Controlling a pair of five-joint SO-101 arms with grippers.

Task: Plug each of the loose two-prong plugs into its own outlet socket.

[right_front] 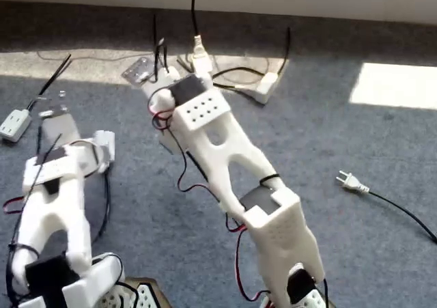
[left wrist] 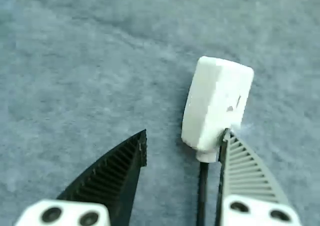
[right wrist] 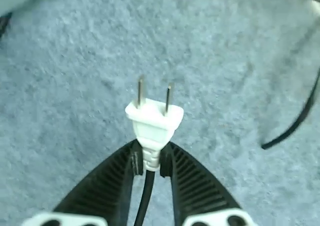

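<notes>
Nearest the high camera stand two white plastic robot arms on a grey carpet (right_front: 328,130). The right arm (right_front: 218,144) stretches long across the middle of the floor toward the far wall. The left arm (right_front: 54,185) is folded shorter at the left side.

At the far side, near the right arm's tip, lies a white rectangular socket block (right_front: 268,82) with black cords looped around it.

A smaller white boxy outlet socket on a black cord (left wrist: 217,103) lies on the carpet at the left arm's end. The left gripper (left wrist: 184,133) is spread wide and grasps nothing. Its dark ribbed finger (left wrist: 120,171) is apart from the socket. Its pale ribbed finger (left wrist: 245,166) has its tip right against the cord end of the socket, though I cannot tell whether they actually touch.

The right gripper (right wrist: 151,148) is clenched on a white two-prong plug with a black cord (right wrist: 152,118), pinching its narrow neck between both dark ribbed fingers. The two metal prongs point away from the gripper, over bare carpet. The cord runs back between the fingers.

A second white two-prong plug on a black cord (right_front: 351,182) lies loose on the carpet at the right, well apart from both arms and from both sockets.
</notes>
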